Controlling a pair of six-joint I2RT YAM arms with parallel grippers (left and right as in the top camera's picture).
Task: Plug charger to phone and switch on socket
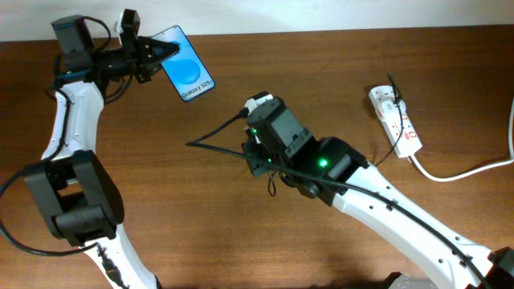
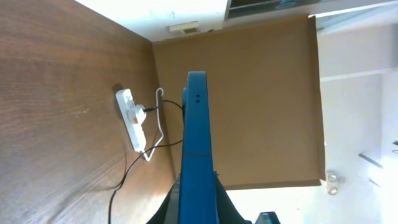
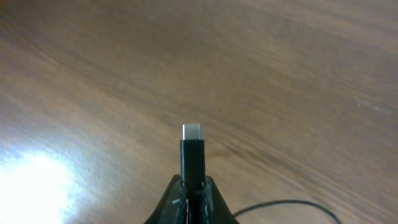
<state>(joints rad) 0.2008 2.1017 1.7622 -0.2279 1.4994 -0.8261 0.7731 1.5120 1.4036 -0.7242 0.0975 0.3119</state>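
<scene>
At 11 o'clock our left gripper (image 1: 166, 51) clamps the slim blue-screened phone (image 1: 189, 72); our right gripper (image 3: 193, 190) pinches the silver-tipped thin black charger (image 3: 192, 152).

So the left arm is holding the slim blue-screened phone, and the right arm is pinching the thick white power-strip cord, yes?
Not quite. The right tool is pinching the thin black charger cable's plug, silver tip poking out, as the right wrist view shows. The left tool does hold the slim blue-screened phone.

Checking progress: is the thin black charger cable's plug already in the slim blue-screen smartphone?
No, the black charger plug juts bare-tipped from the right gripper over the brown wooden table.
</scene>
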